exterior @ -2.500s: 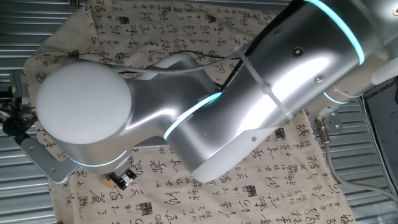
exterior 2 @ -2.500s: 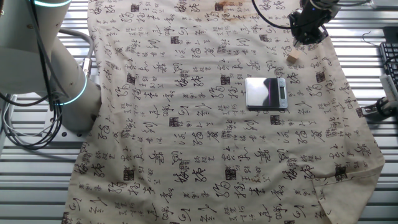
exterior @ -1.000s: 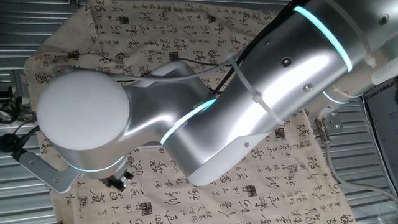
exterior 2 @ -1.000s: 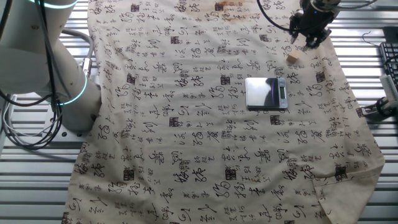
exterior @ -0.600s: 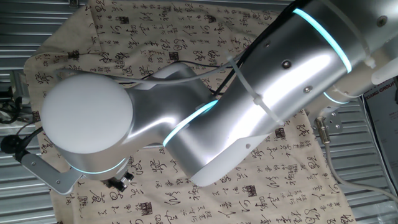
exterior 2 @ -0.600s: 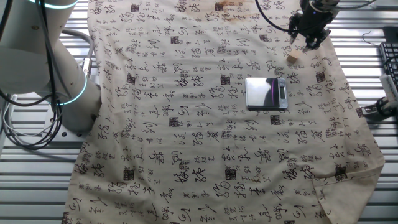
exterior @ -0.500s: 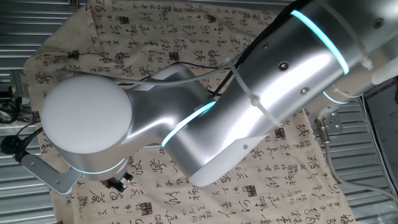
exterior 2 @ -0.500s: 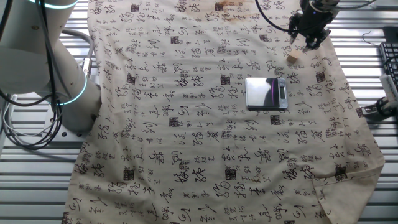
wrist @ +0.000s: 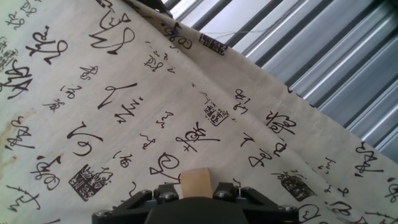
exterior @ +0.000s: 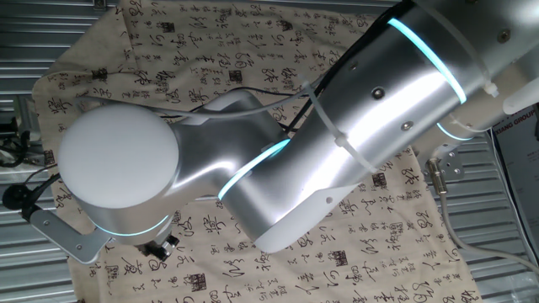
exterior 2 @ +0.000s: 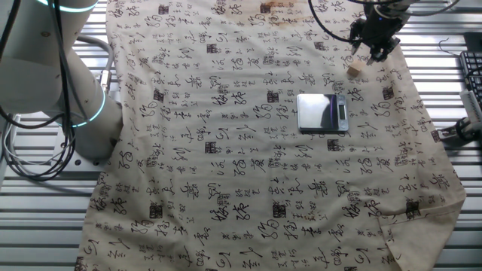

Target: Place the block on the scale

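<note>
One arm (exterior: 337, 143) fills most of one fixed view, hiding the block. From the other fixed view, the scale (exterior 2: 322, 112) lies on the printed cloth (exterior 2: 226, 150), below and left of the gripper (exterior 2: 374, 47); the block (exterior 2: 355, 70) sits on the cloth just below the fingertips. The fingers are partly spread. Through the hand view, the block (wrist: 194, 183) appears directly before the gripper (wrist: 196, 198) body.

A beige calligraphy-printed cloth (exterior 2: 226, 150) covers the ribbed metal table (exterior 2: 45, 218), a keyboard (exterior 2: 472, 75) at its edge
</note>
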You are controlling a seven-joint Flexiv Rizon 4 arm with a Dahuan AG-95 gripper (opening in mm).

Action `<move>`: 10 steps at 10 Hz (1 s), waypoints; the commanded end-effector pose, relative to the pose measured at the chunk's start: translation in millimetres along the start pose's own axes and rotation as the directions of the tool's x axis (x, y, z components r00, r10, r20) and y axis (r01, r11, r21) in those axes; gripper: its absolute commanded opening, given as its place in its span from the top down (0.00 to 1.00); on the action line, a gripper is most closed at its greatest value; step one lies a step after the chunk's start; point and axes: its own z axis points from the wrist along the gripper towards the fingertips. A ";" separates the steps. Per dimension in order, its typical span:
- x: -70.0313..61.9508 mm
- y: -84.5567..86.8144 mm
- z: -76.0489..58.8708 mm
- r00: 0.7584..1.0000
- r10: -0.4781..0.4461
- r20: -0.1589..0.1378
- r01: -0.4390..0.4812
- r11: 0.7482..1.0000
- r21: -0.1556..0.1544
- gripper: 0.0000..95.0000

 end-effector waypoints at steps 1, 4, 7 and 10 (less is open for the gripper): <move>-0.9 -0.3 2.4 1.000 0.002 0.001 -0.002 1.000 -0.001 0.60; -1.9 -0.2 7.6 1.000 0.007 0.006 -0.007 1.000 -0.002 0.60; -1.5 -0.2 9.1 1.000 0.006 0.010 -0.006 1.000 -0.002 0.60; -0.7 -0.4 10.8 1.000 0.013 0.012 -0.013 1.000 -0.003 0.60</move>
